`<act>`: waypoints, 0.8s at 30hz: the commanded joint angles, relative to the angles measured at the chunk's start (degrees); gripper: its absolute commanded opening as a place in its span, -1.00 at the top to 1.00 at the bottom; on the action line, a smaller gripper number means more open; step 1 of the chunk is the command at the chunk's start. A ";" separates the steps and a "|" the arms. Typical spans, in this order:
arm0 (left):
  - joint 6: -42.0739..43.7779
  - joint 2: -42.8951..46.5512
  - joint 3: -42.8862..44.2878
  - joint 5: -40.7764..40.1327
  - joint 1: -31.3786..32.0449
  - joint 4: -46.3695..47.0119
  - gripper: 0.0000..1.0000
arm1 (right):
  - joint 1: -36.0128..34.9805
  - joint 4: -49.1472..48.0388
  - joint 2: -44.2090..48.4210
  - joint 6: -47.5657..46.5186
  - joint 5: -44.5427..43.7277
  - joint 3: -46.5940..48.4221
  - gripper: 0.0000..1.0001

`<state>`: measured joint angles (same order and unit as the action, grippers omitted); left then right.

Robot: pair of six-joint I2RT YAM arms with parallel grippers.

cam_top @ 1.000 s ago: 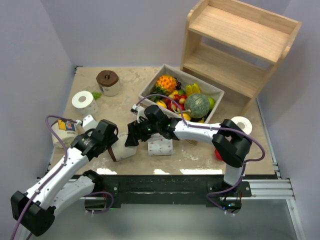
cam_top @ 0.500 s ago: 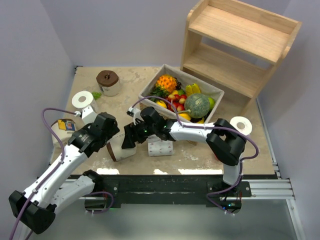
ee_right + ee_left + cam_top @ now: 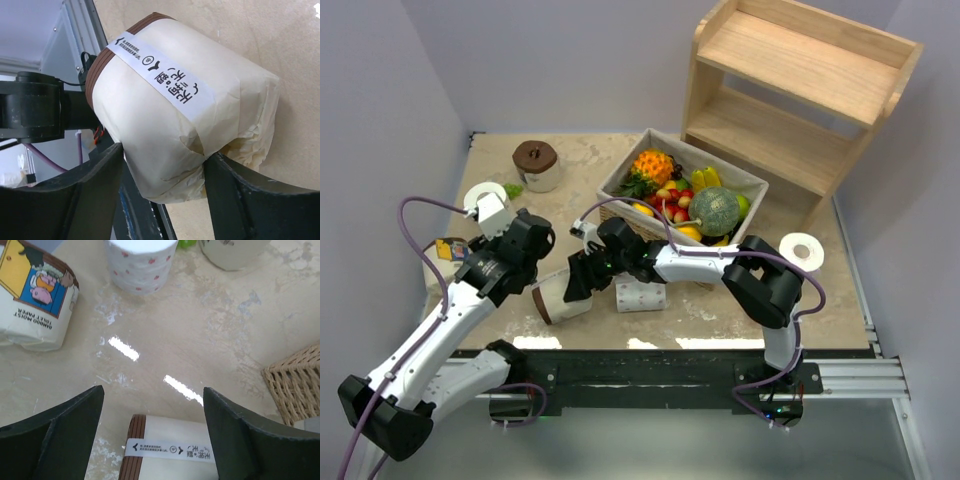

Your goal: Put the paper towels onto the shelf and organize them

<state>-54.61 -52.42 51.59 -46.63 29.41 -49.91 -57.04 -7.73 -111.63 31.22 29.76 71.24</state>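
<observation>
A cream-wrapped paper towel roll with a brown band [image 3: 558, 297] lies on its side near the table's front edge. My right gripper [image 3: 579, 283] is shut on it; in the right wrist view both fingers press the roll [image 3: 175, 100] at my right gripper [image 3: 164, 165]. My left gripper [image 3: 535, 268] is open and empty, just up-left of that roll, whose top shows below the gripper [image 3: 153, 392] as the roll [image 3: 175, 450]. The wooden shelf [image 3: 800, 90] stands at the back right, both tiers bare.
Bare dotted rolls: one [image 3: 485, 200] far left, one [image 3: 640, 295] lying by my right arm, one [image 3: 803, 250] at the right. A picture-wrapped roll [image 3: 445, 255] is at the left edge, a brown-topped roll [image 3: 535, 165] at the back. The fruit basket [image 3: 745, 180] is in the middle.
My left gripper has drawn back up and to the left, off the brown-banded roll. My right gripper has shifted slightly left and stays on the roll.
</observation>
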 commanded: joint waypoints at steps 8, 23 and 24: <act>14.08 -5.58 6.32 -16.27 -0.49 14.22 -0.72 | -0.36 -4.41 4.84 -2.22 -1.19 1.27 0.09; 17.43 3.28 0.35 -15.77 -2.51 19.67 -0.71 | -0.44 18.00 16.97 -20.84 -25.86 11.81 0.21; 17.52 3.81 0.18 -15.68 -2.51 19.85 -0.71 | -0.36 18.97 17.67 -22.07 -27.02 13.38 0.21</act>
<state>-38.02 -51.77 52.51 -59.81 27.33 -34.35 -57.36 7.79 -99.39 16.97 11.07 78.65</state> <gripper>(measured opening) 0.856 0.454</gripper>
